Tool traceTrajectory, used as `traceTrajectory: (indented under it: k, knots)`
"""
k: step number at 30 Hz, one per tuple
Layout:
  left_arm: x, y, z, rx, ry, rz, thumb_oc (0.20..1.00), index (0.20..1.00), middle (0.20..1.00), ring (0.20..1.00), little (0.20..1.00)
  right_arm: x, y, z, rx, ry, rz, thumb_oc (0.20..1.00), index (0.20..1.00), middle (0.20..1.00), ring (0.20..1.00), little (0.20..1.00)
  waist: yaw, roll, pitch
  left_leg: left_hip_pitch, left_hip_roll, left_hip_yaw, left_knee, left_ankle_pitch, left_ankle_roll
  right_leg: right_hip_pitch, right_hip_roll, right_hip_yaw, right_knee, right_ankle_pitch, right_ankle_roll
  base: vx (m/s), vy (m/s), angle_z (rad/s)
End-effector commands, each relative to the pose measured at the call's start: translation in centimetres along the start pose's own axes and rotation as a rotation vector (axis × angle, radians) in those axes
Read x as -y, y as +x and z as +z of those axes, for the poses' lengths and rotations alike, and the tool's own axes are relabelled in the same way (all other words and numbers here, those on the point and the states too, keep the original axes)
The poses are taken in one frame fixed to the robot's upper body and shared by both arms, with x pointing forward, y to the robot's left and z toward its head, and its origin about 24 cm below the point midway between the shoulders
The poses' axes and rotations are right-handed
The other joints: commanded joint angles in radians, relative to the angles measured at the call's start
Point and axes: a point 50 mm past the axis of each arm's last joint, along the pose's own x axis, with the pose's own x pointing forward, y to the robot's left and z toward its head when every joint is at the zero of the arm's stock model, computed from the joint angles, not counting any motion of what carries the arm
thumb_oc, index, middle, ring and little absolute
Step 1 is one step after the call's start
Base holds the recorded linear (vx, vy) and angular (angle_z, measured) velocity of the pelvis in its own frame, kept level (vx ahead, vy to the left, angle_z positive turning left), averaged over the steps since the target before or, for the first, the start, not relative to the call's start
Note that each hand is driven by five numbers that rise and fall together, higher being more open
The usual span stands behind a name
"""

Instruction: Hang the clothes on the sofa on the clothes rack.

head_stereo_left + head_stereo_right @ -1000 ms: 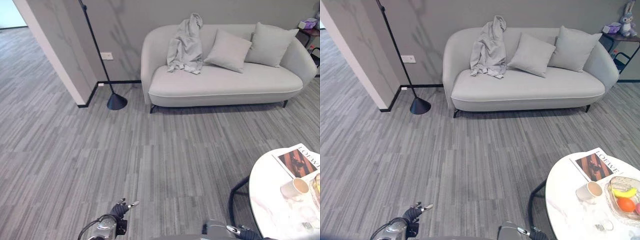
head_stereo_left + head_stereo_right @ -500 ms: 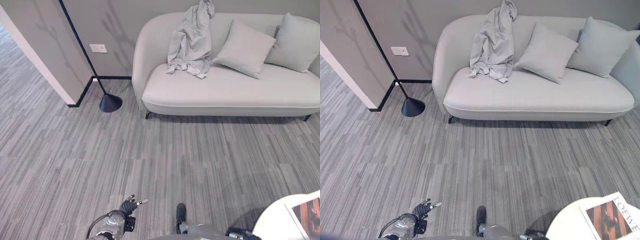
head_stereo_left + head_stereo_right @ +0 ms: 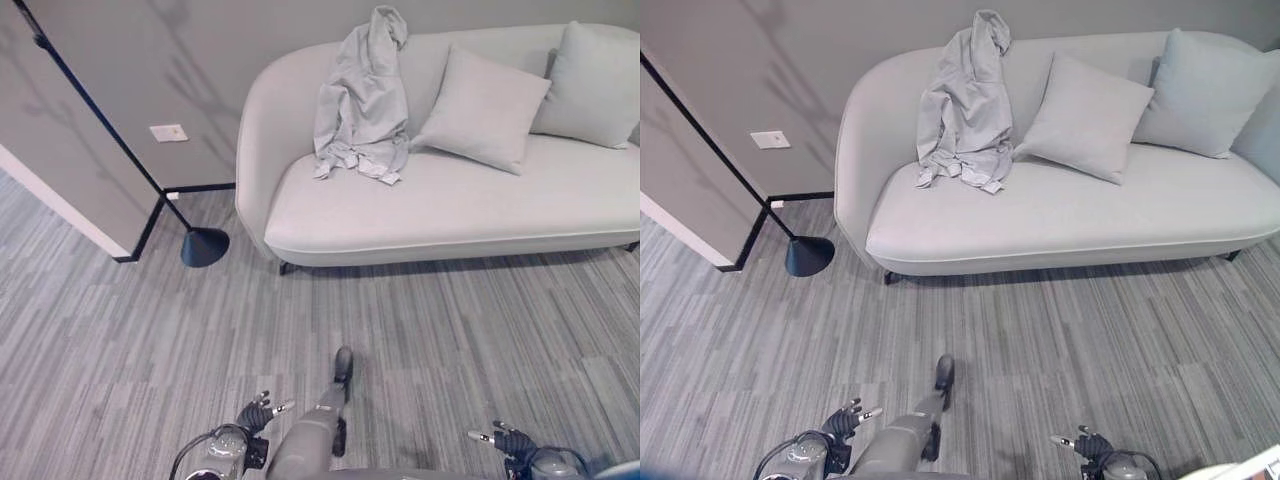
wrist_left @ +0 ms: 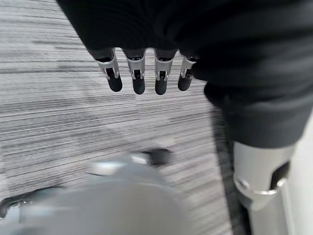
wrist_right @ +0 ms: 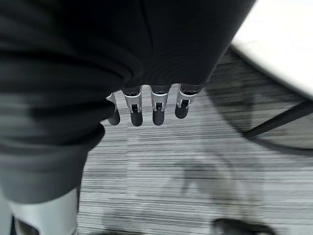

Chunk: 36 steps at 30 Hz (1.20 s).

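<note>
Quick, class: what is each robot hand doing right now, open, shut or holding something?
Left hand: open, fingers straight, holding nothing.
Right hand: open, fingers straight, holding nothing.
The clothes lie on the sofa.

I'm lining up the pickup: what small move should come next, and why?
Probably step closer to the sofa. The grey garment drapes over its backrest, across a stretch of floor, while the left hand and right hand hang low, open and empty.

Two light grey cushions [image 3: 484,108] [image 3: 589,85] propped against the backrest, the second at the far right end, black floor lamp base [image 3: 204,246] on grey striped carpet [image 3: 120,340], thin pole slanting up, white wall socket [image 3: 168,132] on grey wall, white round table edge [image 5: 288,44].
</note>
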Motion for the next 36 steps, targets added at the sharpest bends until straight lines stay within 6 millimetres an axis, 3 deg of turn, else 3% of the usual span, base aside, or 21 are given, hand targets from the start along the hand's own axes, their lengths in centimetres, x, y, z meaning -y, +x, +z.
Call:
traceTrajectory:
  k: [1,2,4,6,8,9,10,11,12,13,14,17,19,21,26,31,33,36]
  knots:
    - [-0.4,0.3,1.5,0.05,0.001,0.007,1.0,1.0,1.0,1.0,1.0,-0.4,-0.6,-2.4,-0.031,-0.039,0.025,1.0,1.0,1.0,1.0,1.0,0.015,0.017,-0.089,0.155,0.042,-0.059,-0.052,0.111,-0.04,-0.068,-0.022,0.068,0.023,0.054,0.088,0.46,0.12,-0.36]
    - [-0.8,0.1,0.6,0.023,-0.017,0.029,1.0,1.0,1.0,1.0,1.0,-1.3,-0.7,-3.4,-0.066,-0.052,0.056,1.0,1.0,1.0,1.0,1.0,0.024,-0.007,-0.126,0.184,0.032,-0.062,-0.052,0.101,-0.032,-0.062,-0.065,0.067,0.053,0.042,0.113,0.62,0.168,-0.1]
    - [-1.3,-0.1,-0.1,-0.002,-0.035,0.049,1.0,1.0,1.0,1.0,1.0,-1.9,-0.9,-4.2,-0.097,-0.063,0.079,1.0,1.0,1.0,1.0,1.0,0.03,-0.023,-0.154,0.219,0.023,-0.055,-0.052,0.075,-0.02,-0.076,-0.112,0.055,0.137,0.073,0.146,0.52,0.145,-0.08]
    - [-1.6,0.0,0.2,0.004,-0.043,0.055,1.0,1.0,1.0,1.0,1.0,-2.1,-0.9,-4.4,-0.102,-0.066,0.086,1.0,1.0,1.0,1.0,1.0,0.037,-0.036,-0.159,0.256,0.007,-0.054,-0.052,0.044,0.001,-0.143,-0.148,0.037,0.309,0.186,0.198,0.34,0.101,-0.39]
    - [-1.9,0.0,0.9,0.023,-0.041,0.063,1.0,1.0,1.0,1.0,1.0,-1.8,-0.7,-3.7,-0.081,-0.056,0.078,1.0,1.0,1.0,1.0,1.0,0.024,-0.029,-0.133,0.301,0.002,-0.066,-0.052,0.015,0.03,-0.255,-0.154,0.031,0.535,0.344,0.231,0.19,0.082,-0.04]
    - [-1.9,0.0,0.9,0.023,-0.041,0.063,1.0,1.0,1.0,1.0,1.0,-1.8,-0.7,-3.7,-0.081,-0.056,0.078,1.0,1.0,1.0,1.0,1.0,0.024,-0.03,-0.133,0.301,0.002,-0.066,-0.052,0.015,0.03,-0.255,-0.154,0.031,0.535,0.344,0.231,0.14,0.065,0.14]
    - [-2.3,0.1,1.2,0.033,-0.037,0.074,1.0,1.0,1.0,1.0,1.0,-1.7,-0.6,-3.2,-0.069,-0.045,0.073,1.0,1.0,1.0,1.0,1.0,0.015,-0.02,-0.116,0.327,0.007,-0.076,-0.052,0.003,0.043,-0.306,-0.151,0.023,0.637,0.399,0.227,0.35,0.113,0.32]
    - [-2.7,0.1,1.6,0.038,-0.02,0.083,1.0,1.0,1.0,1.0,1.0,-1.9,-0.6,-3.0,-0.055,-0.038,0.071,1.0,1.0,1.0,1.0,1.0,0.002,0.019,-0.102,0.385,0.042,-0.103,-0.052,-0.034,0.052,-0.423,-0.194,-0.076,0.677,0.306,0.17,0.35,0.109,0.26]
    - [-2.8,0.1,1.6,0.038,-0.02,0.084,1.0,1.0,1.0,1.0,1.0,-1.9,-0.6,-3.0,-0.055,-0.039,0.072,1.0,1.0,1.0,1.0,1.0,-0.003,0.016,-0.098,0.389,0.038,-0.107,-0.052,-0.034,0.052,-0.418,-0.198,-0.081,0.681,0.301,0.17,0.46,0.05,0.53]
    - [-2.9,0.1,2.0,0.052,-0.011,0.09,1.0,1.0,1.0,1.0,1.0,-1.8,-0.6,-3.1,-0.055,-0.037,0.067,1.0,1.0,1.0,1.0,1.0,-0.013,0.03,-0.091,0.415,0.053,-0.126,-0.052,-0.059,0.046,-0.457,-0.218,-0.149,0.572,0.225,0.147,0.28,-0.074,0.52]
    - [-3.1,0.1,2.2,0.056,-0.005,0.095,1.0,1.0,1.0,1.0,1.0,-1.7,-0.6,-3.2,-0.055,-0.035,0.065,1.0,1.0,1.0,1.0,1.0,-0.022,0.028,-0.088,0.429,0.056,-0.131,-0.052,-0.071,0.041,-0.492,-0.2,-0.159,0.483,0.208,0.147,0.37,-0.121,0.48]
    - [-3.1,0.2,2.5,0.067,0.006,0.101,1.0,1.0,1.0,1.0,1.0,-1.4,-0.7,-3.3,-0.067,-0.023,0.05,1.0,1.0,1.0,1.0,1.0,-0.059,0.007,-0.061,0.486,0.04,-0.164,-0.052,-0.117,0.03,-0.499,-0.146,-0.117,0.181,0.254,0.184,0.3,-0.154,0.16]
    - [-2.9,0.3,2.7,0.07,0.008,0.097,1.0,1.0,1.0,1.0,1.0,-1.3,-0.7,-3.8,-0.086,-0.015,0.044,1.0,1.0,1.0,1.0,1.0,-0.077,-0.004,-0.052,0.503,0.04,-0.175,-0.052,-0.128,0.019,-0.524,-0.12,-0.077,0.083,0.301,0.206,0.21,-0.113,0.41]
    - [-2.4,0.4,2.7,0.066,0.036,0.079,1.0,1.0,1.0,1.0,1.0,-1.3,-0.9,-4.4,-0.109,-0.024,0.044,1.0,1.0,1.0,1.0,1.0,-0.079,-0.014,-0.059,0.51,0.039,-0.183,-0.052,-0.143,0.016,-0.494,-0.123,-0.079,0.014,0.321,0.207,0.18,-0.138,0.87]
    - [-1.7,0.4,2.5,0.063,0.017,0.063,1.0,1.0,1.0,1.0,1.0,-1.2,-1.1,-5.1,-0.124,-0.018,0.04,1.0,1.0,1.0,1.0,1.0,-0.08,-0.021,-0.09,0.532,0.067,-0.173,-0.052,-0.16,-0.002,-0.433,-0.116,-0.083,0.002,0.326,0.182,0.16,-0.179,0.69]
    - [-0.3,0.6,2.5,0.068,0.066,0.014,1.0,1.0,1.0,1.0,1.0,-0.4,-1.2,-4.8,-0.103,-0.003,0.016,1.0,1.0,1.0,1.0,1.0,-0.096,-0.006,-0.119,0.575,0.149,-0.151,-0.052,-0.164,-0.055,-0.355,-0.077,-0.099,0.009,0.263,0.143,0.19,-0.265,-0.07]
    - [-0.2,0.6,2.5,0.07,0.066,0.012,1.0,1.0,1.0,1.0,1.0,-0.4,-1.2,-4.9,-0.106,-0.003,0.013,1.0,1.0,1.0,1.0,1.0,-0.096,-0.004,-0.117,0.58,0.16,-0.147,-0.051,-0.16,-0.061,-0.343,-0.073,-0.101,0.007,0.254,0.138,0.07,-0.102,-0.13]
    - [0.0,0.7,3.1,0.09,0.065,-0.002,1.0,1.0,1.0,1.0,1.0,-0.3,-1.3,-5.0,-0.107,-0.012,0.013,1.0,1.0,1.0,1.0,1.0,-0.095,-0.008,-0.095,0.506,0.173,-0.136,0.14,-0.144,-0.085,-0.314,-0.069,-0.108,0.012,0.231,0.125,0.01,-0.117,-0.15]
